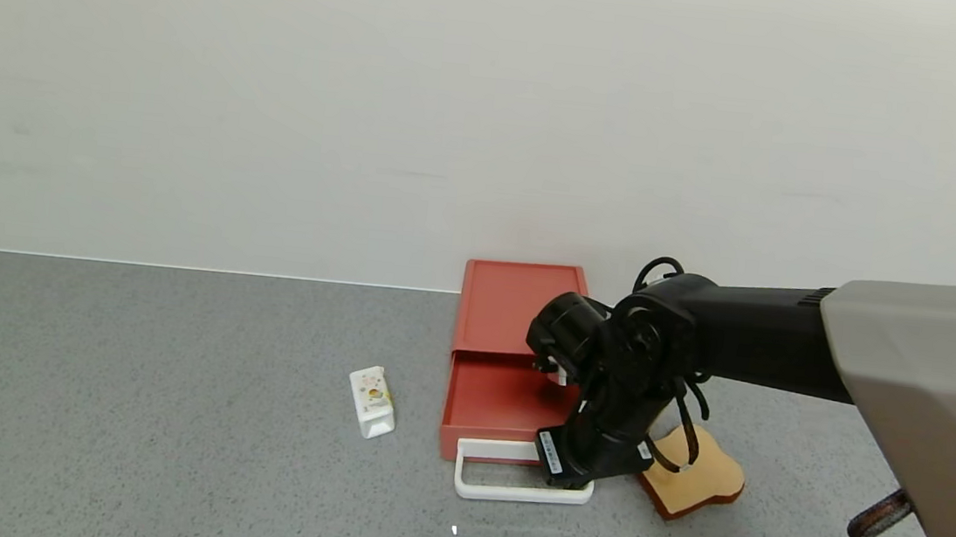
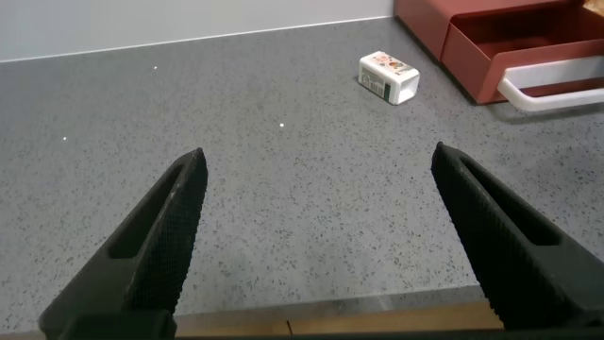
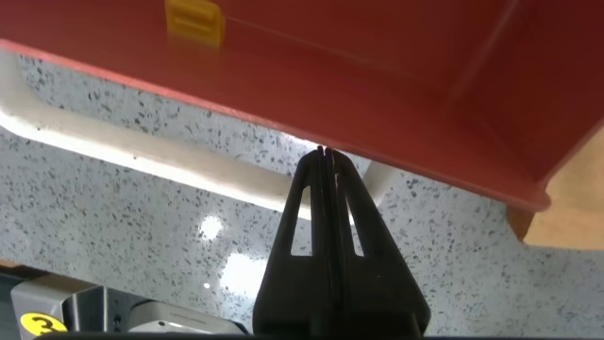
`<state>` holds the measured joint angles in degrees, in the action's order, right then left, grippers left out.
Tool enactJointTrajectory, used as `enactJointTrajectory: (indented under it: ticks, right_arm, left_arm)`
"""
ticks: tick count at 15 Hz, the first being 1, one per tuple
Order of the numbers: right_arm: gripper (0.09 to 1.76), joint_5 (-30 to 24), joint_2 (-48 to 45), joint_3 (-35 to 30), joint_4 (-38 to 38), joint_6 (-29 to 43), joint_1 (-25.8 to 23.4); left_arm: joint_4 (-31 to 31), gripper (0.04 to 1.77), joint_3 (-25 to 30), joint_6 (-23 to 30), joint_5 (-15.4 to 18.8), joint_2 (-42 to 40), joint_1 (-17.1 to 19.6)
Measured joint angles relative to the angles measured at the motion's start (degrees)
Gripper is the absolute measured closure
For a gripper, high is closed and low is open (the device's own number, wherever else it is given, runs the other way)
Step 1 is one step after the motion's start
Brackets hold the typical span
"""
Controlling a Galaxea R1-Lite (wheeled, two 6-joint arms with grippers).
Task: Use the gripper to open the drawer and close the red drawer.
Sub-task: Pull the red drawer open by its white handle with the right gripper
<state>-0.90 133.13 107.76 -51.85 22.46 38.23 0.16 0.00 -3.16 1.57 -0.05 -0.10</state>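
The brick-red drawer stands at the back of the grey table with its tray slid part way out toward me. Its white loop handle sticks out from the tray front, above the table. My right gripper points down into the right end of that loop. In the right wrist view it is shut, holding nothing, its tips by the lower edge of the tray front, across the handle bar. My left gripper is open and empty above bare table, well away from the drawer.
A toast slice lies right of the handle, close under the right arm. A small white carton lies left of the tray, also in the left wrist view. A yellow piece sits inside the tray. The wall stands close behind the drawer.
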Motion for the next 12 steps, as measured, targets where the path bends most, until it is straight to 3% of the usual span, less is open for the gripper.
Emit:
enactJointTrajectory:
  ticks: [12]
  right_arm:
    - [1.73,-1.4,-2.7,-5.1,0.4,0.8,1.5]
  left_arm:
    - [0.0,0.09,0.0,0.0,0.0,0.0,0.0]
